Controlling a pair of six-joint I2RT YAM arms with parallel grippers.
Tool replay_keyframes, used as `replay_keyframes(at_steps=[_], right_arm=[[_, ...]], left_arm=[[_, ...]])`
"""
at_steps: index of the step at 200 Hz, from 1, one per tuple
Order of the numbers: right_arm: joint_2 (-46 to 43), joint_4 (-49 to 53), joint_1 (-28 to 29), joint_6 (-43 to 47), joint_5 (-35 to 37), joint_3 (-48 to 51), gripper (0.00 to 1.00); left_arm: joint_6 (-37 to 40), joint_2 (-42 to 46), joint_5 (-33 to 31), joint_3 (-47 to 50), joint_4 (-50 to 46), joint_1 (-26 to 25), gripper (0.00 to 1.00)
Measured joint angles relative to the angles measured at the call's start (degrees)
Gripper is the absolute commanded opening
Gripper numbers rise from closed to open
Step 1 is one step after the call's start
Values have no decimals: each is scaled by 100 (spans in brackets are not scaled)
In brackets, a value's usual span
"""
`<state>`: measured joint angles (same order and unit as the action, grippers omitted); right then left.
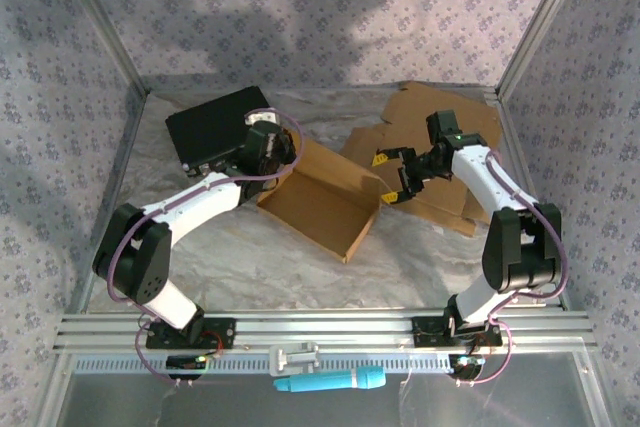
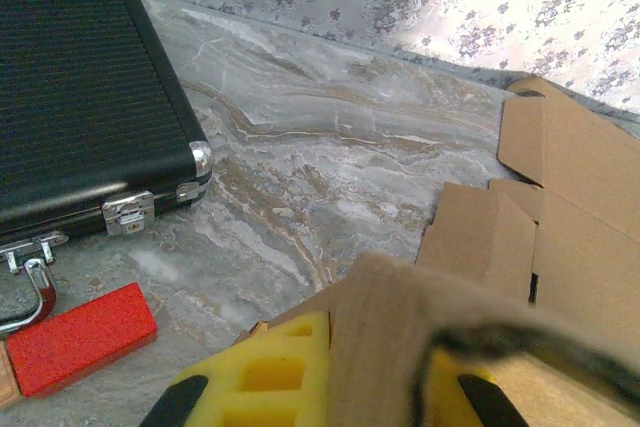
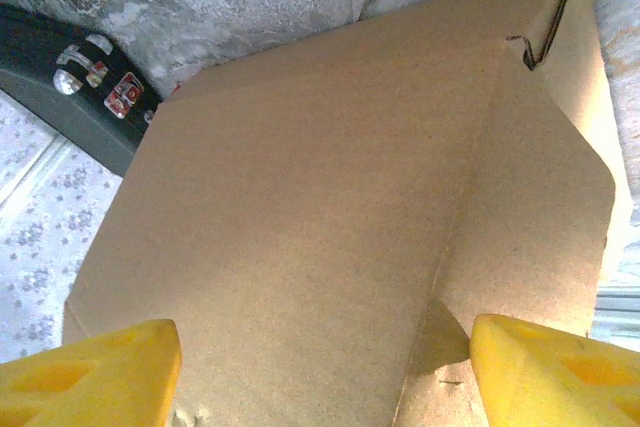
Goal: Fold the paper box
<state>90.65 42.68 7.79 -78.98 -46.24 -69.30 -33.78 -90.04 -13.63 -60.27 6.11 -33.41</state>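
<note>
Paper box [image 1: 325, 202] is lying centre frame, an open brown tray; left gripper [image 1: 283, 154] is pinching its upper-left wall, right gripper [image 1: 390, 177] is gaping beside it.

This is a robotics lab test cell rather than a lived-in room. A white-and-black left robot arm [image 1: 195, 202] and its matching right robot arm [image 1: 480, 172] are bolted to a silver slotted aluminium rail [image 1: 330, 329] at the near edge. Bare metal corner posts [image 1: 100, 12] frame lilac flower-print wall panels [image 1: 330, 17] (the same print on all three sides). A grey marble-print table sheet [image 1: 300, 267] carries props: a black hard case with metal latches [image 1: 205, 127], flat brown cardboard blanks [image 1: 415, 102] and an open brown cardboard box [image 1: 325, 197].
</note>
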Motion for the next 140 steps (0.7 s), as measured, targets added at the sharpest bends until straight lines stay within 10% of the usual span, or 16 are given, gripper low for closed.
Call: replay_keyframes(at_steps=[140], right_arm=[[-258, -1384, 275, -2111, 146, 750, 70]], left_arm=[[-262, 299, -295, 525, 330, -81, 5]])
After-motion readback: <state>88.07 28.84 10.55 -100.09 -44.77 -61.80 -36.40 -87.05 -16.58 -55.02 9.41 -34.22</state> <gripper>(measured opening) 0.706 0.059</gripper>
